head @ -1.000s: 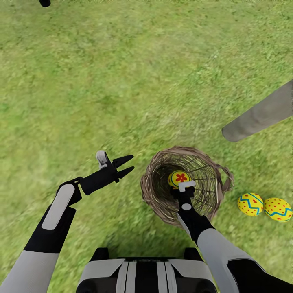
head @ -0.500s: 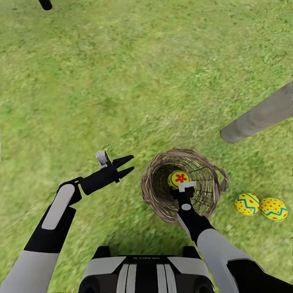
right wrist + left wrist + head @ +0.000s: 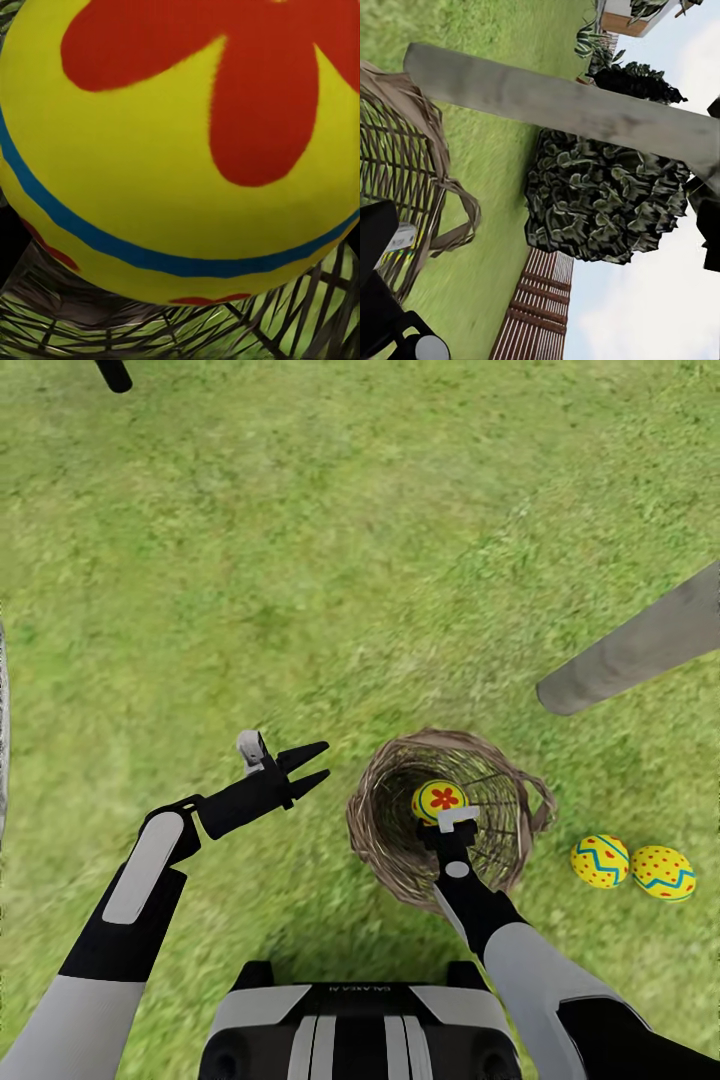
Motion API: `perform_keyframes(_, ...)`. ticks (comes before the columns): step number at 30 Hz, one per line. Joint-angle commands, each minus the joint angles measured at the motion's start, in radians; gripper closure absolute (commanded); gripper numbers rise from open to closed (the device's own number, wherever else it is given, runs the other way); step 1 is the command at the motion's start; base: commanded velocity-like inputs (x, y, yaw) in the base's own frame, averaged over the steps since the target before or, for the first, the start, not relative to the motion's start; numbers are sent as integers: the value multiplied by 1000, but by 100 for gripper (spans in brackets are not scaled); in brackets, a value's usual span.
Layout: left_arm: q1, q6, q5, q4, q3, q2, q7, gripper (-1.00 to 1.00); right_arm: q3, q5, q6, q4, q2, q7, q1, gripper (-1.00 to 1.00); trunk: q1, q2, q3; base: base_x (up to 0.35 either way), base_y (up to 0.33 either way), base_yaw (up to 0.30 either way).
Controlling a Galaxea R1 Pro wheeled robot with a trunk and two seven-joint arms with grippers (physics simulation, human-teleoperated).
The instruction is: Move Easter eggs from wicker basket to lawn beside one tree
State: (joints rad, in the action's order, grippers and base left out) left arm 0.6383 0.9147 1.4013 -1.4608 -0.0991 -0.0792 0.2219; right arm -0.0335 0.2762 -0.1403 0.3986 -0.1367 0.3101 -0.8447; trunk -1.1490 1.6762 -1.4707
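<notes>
Head view: my right pincer (image 3: 447, 812) is down inside the wicker basket (image 3: 385, 850), with the flower egg (image 3: 439, 800) right at its tip, below the rim; the fingers are hidden behind the egg and wrist, so I can't tell from here how tightly they close. Basket sits on the lawn (image 3: 300, 560) just ahead of my base, right of centre. Zigzag egg (image 3: 600, 861) and dotted egg (image 3: 662, 873) lie on the grass right of the basket, touching or nearly touching each other, near the foot of the pale tree trunk (image 3: 640, 650) that slants in from the right edge. Left pincer (image 3: 312, 767) hovers over grass left of the basket, fingers parted a little, nothing between them. Thin black trunk (image 3: 113, 374) at the far left corner. Left wrist view: basket wall (image 3: 405, 187) with a loop handle, the pale trunk (image 3: 562, 109) crossing the frame, dark green foliage (image 3: 600, 202) behind it, a slatted wooden fence (image 3: 536, 307) beyond. Right wrist view: flower egg (image 3: 172, 150) very close to the lens, yellow with red flower and blue band, wicker weave (image 3: 187, 330) and grass showing past it; I see no fingertips here, but the egg is up off the basket floor, so I read it as gripped.
</notes>
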Motion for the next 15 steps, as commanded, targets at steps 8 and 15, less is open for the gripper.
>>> perform_keyframes(8,1,1,-5,0,-1,-1,7,-100,-3,3,-1,-1,0,6,0,100,31,-56,25,0,0,0)
perform_keyframes(15,1,3,-5,0,1,-2,7,-100,-3,3,-1,0,0,6,0,100,58,-105,47,0,0,0)
